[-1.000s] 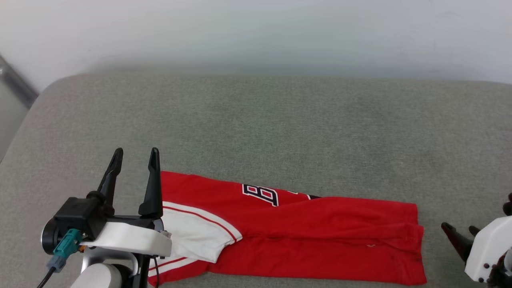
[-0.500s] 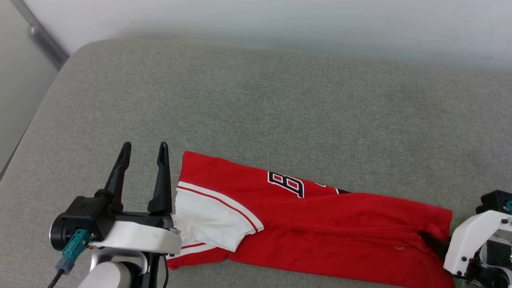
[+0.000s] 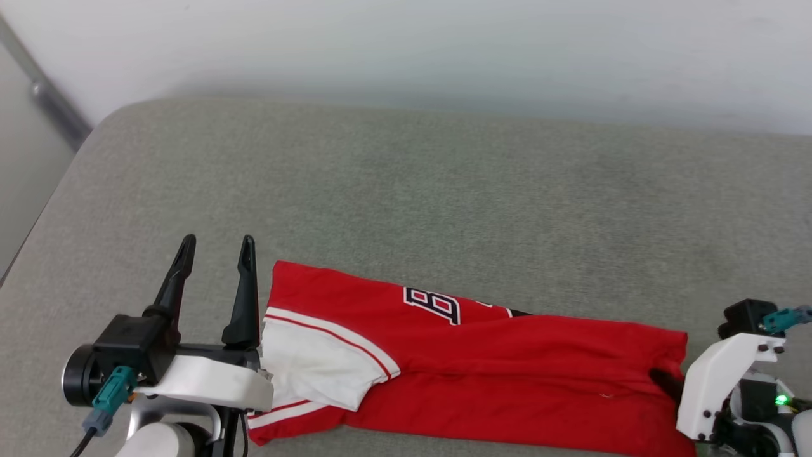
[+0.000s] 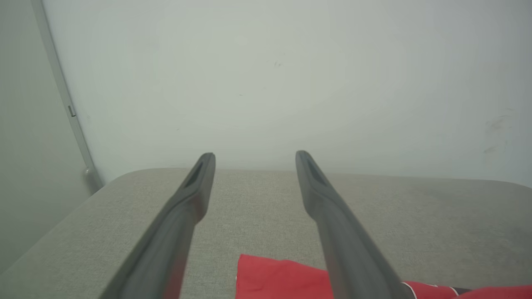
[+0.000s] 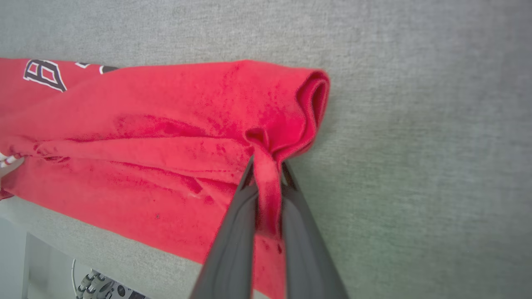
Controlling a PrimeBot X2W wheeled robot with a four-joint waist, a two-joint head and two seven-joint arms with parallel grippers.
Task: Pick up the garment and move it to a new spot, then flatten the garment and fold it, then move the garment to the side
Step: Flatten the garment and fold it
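Mid-fold, I'd say: the right gripper (image 5: 266,168) clamps the garment (image 3: 507,374) at its lower-right end, the left gripper (image 3: 217,241) stands wide and empty; next, carry that end leftward.

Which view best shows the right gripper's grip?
Right wrist view: the right gripper pinches a fold of the garment between shut fingers. Head view shows its white wrist at the garment's end; left wrist view, a red corner.

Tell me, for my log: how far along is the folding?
Done: the garment lies folded into a long strip on the cushion. In hand: the right end effector is shut on its hem end; the left end effector stands open beside the sleeve. Left: probably cross-folding, moving aside.
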